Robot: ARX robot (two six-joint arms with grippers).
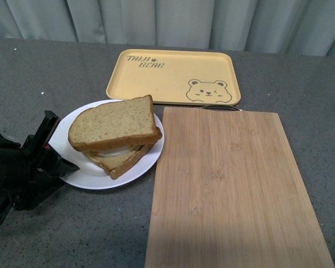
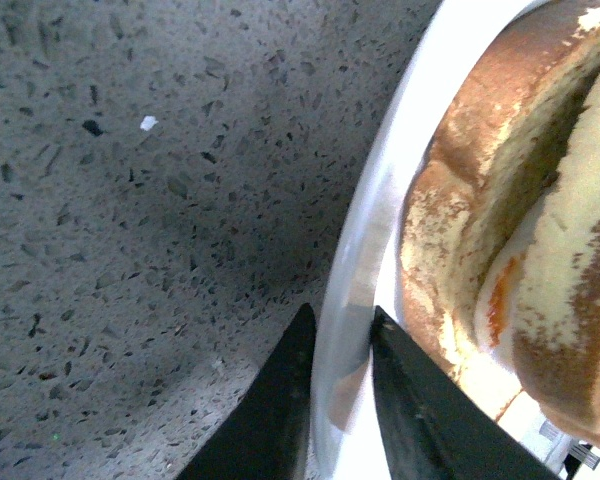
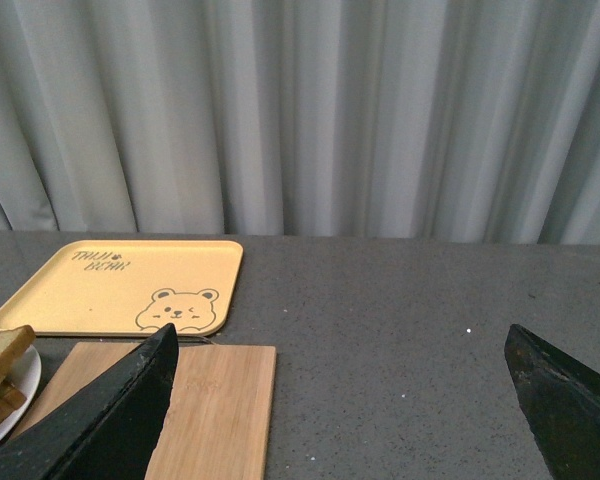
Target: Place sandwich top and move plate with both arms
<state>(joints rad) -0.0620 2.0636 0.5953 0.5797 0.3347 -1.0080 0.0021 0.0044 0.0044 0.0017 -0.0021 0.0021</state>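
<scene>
In the front view, the sandwich top (image 1: 114, 125) is seen laid on the filled lower slice (image 1: 123, 163), slightly askew, on the white plate (image 1: 84, 177). The first half of the task is therefore judged done. The plate sits on the speckled tabletop (image 1: 56, 72), just beside the bamboo cutting board (image 1: 234, 190) and near the yellow bear-print tray (image 1: 173, 75). The left gripper (image 1: 60, 161) is set low at the plate's left rim, probably so the plate can be carried from its edge without the bread being touched.

In the left wrist view, the rim is seen pinched between the two black fingers (image 2: 280, 400), one outside it and one inside. The crust lies just beside the inner finger, not touched by it.

In the right wrist view, the right gripper (image 3: 340, 335) is held spread wide and empty, raised, well apart from the plate at the frame's edge. An opposite-rim grasp is judged outstanding.
</scene>
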